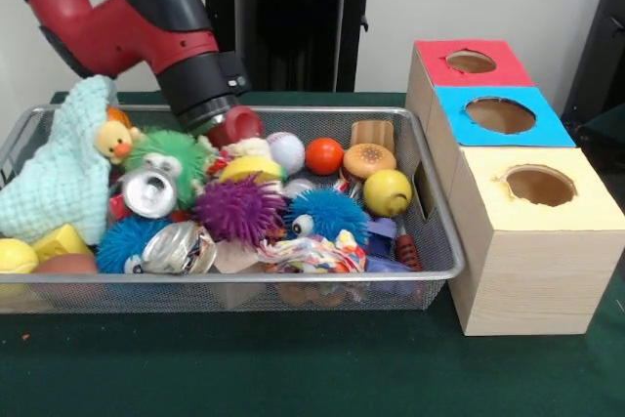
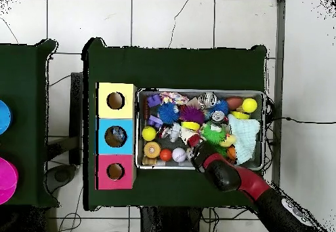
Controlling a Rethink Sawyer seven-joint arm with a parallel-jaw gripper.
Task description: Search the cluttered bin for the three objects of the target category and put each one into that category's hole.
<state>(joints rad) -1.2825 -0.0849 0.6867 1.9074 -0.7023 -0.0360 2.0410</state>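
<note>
A wire-mesh bin [image 1: 430,241] is packed with toys: purple [image 1: 239,210], blue [image 1: 327,214] and green [image 1: 166,153] spiky balls, two crushed cans [image 1: 148,192] [image 1: 176,246], an orange ball [image 1: 323,155], a white ball [image 1: 286,151], a yellow ball [image 1: 388,192] and a burger toy [image 1: 369,159]. My gripper [image 1: 232,127] dips into the bin's back part beside the white ball, its end buried among the toys. In the overhead view the gripper [image 2: 199,152] sits at the bin's lower edge. Three boxes with round holes stand beside the bin: red [image 1: 439,65], blue [image 1: 454,124] and pale yellow [image 1: 488,202].
A mint cloth [image 1: 63,173] with a small duck toy [image 1: 115,139] fills the bin's left end. The bin's rim [image 2: 200,92] stands above the green table. Blue [image 2: 3,116] and magenta [image 2: 5,180] discs lie on a separate table at the overhead view's left.
</note>
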